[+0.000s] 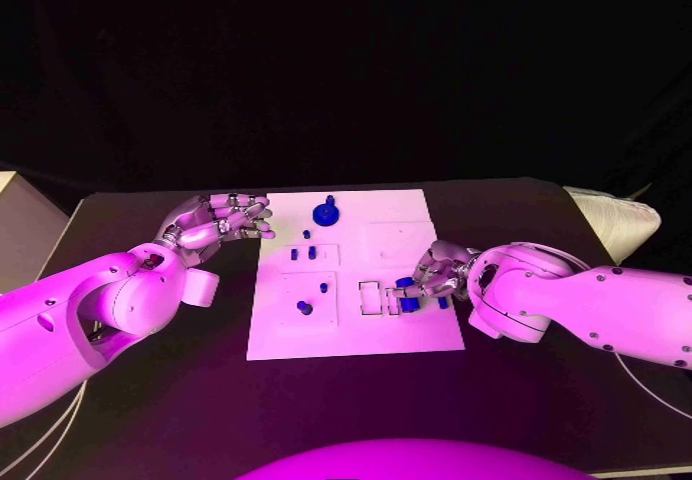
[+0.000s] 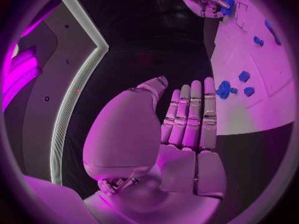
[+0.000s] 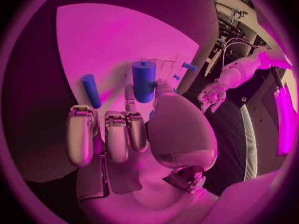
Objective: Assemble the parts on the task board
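The black desk [image 1: 159, 390] is carrying the flat white rectangular task board [image 1: 378, 335] at its middle, with bare desk lying open on every side. The silver left hand [image 1: 219, 220] is hovering just off the board's far left edge, fingers [image 2: 193, 112] released and straight, grasping nothing. The silver right hand [image 1: 433, 275] is sitting over the board's right side, its fingers just right of the slots and grasping a blue cylindrical part [image 3: 143, 80]. Other small blue parts [image 1: 299, 254] are standing further left on the board.
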You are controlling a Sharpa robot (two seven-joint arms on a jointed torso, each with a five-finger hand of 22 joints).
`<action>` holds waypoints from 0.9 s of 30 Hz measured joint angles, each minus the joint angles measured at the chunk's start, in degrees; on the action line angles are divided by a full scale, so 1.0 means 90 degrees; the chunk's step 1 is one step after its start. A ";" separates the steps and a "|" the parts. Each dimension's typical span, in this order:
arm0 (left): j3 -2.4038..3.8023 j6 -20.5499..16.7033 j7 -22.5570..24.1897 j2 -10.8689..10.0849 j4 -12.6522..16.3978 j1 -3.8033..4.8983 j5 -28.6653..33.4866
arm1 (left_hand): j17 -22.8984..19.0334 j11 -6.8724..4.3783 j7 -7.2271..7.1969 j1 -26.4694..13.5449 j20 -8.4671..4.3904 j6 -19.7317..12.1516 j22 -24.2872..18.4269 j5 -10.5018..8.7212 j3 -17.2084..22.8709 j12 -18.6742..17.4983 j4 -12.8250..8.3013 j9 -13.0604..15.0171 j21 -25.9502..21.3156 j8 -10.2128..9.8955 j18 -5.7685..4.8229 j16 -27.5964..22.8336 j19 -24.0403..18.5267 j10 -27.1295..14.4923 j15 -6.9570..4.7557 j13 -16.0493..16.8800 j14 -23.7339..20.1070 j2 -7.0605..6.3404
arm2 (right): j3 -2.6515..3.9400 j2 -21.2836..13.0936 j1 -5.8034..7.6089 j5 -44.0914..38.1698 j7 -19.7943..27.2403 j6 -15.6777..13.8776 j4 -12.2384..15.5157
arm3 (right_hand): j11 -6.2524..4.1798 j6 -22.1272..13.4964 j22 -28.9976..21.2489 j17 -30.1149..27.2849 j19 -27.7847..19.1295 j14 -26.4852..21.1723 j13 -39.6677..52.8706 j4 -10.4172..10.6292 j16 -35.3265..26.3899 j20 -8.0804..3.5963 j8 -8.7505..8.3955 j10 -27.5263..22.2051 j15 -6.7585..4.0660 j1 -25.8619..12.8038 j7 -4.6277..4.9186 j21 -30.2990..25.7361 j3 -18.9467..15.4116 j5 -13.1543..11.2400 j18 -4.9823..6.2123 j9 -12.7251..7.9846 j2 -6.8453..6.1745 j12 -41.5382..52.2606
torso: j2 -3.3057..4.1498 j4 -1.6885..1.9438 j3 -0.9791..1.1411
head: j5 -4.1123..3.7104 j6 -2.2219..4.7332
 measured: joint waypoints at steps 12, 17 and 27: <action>0.0000 0.0004 -0.0016 0.0026 -0.0018 0.0000 0.0007 | 0.0000 0.0000 0.0000 0.0000 0.0000 0.0000 -0.0006 0.0000 0.0000 -0.0034 0.0000 0.0000 0.0000 0.0000 0.0000 0.0000 0.0000 0.0000 0.0000 -0.0006 0.0000 0.0000 | 0.0011 0.0266 0.0293 0.0705 -0.0003 -0.0103 0.0106 | 0.0000 0.0002 0.0002 -0.0001 0.0000 0.0000 -0.0001 0.0018 0.0000 0.0000 0.0019 0.0000 0.0000 0.0000 -0.0002 0.0039 0.0019 -0.0001 0.0000 0.0033 0.0000 0.0000 | -0.0002 0.0004 -0.0009 | 0.0027 0.0024; 0.0000 0.0005 -0.0023 0.0030 -0.0019 0.0000 0.0010 | 0.0000 0.0000 0.0000 0.0000 0.0000 0.0000 -0.0006 0.0000 0.0000 -0.0034 0.0000 0.0000 0.0000 0.0000 0.0000 0.0000 0.0000 0.0000 0.0000 -0.0006 0.0000 0.0000 | -0.0019 0.0510 0.0286 0.0816 -0.0003 -0.0080 -0.0042 | 0.0000 0.0001 0.0002 -0.0001 0.0000 0.0000 0.0005 0.0019 0.0000 0.0000 0.0019 0.0000 0.0001 0.0000 -0.0001 0.0039 0.0019 -0.0002 0.0000 0.0032 0.0000 0.0000 | 0.0004 -0.0003 -0.0008 | 0.0035 0.0032; 0.0000 0.0006 -0.0032 0.0036 -0.0016 0.0000 0.0019 | -0.0001 0.0000 0.0000 0.0000 0.0000 0.0000 -0.0005 0.0000 0.0000 -0.0034 -0.0001 -0.0001 0.0000 0.0000 0.0000 0.0000 0.0000 0.0000 0.0000 -0.0006 0.0000 0.0000 | -0.0066 0.0796 0.0256 0.0835 -0.0016 0.0100 -0.0325 | 0.0000 0.0000 0.0001 -0.0001 0.0000 0.0000 0.0004 0.0045 0.0000 0.0000 0.0019 0.0000 0.0001 -0.0065 0.0000 0.0038 -0.0064 -0.0129 0.0000 0.0030 -0.0065 -0.0093 | 0.0009 -0.0005 -0.0004 | 0.0049 0.0018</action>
